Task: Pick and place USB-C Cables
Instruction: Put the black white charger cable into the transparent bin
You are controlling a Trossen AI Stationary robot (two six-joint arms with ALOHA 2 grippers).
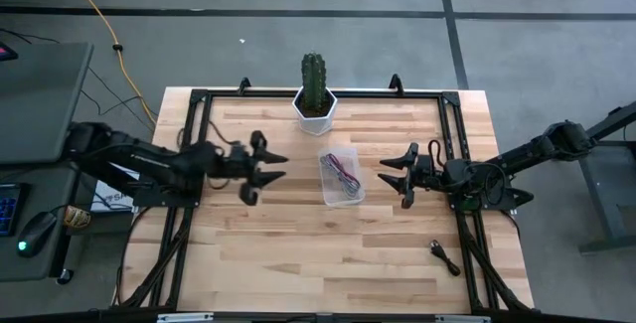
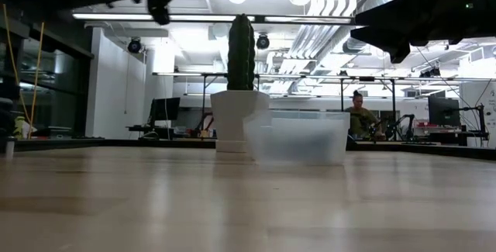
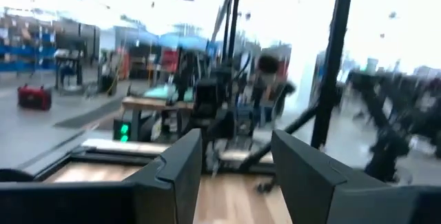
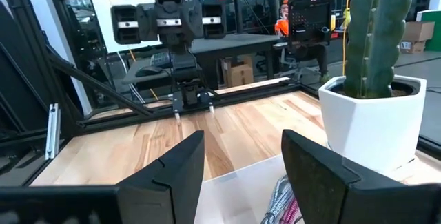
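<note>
High view: both end effectors, left and right, hover spread and empty either side of the clear plastic bin, which holds the red/pink and grey USB-C cables. The thin black USB-C cable lies on the wooden bench, well apart near its right edge; a shallow pinch could slip off it.

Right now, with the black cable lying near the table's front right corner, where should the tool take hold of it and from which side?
Grip the black cable at its middle, coming straight down from above. It lies flat on the bare wooden table as a short slanted line, so close the fingers across that line. The right tool, open and hovering near the clear container, is the nearer one; the left tool waits open opposite.
</note>
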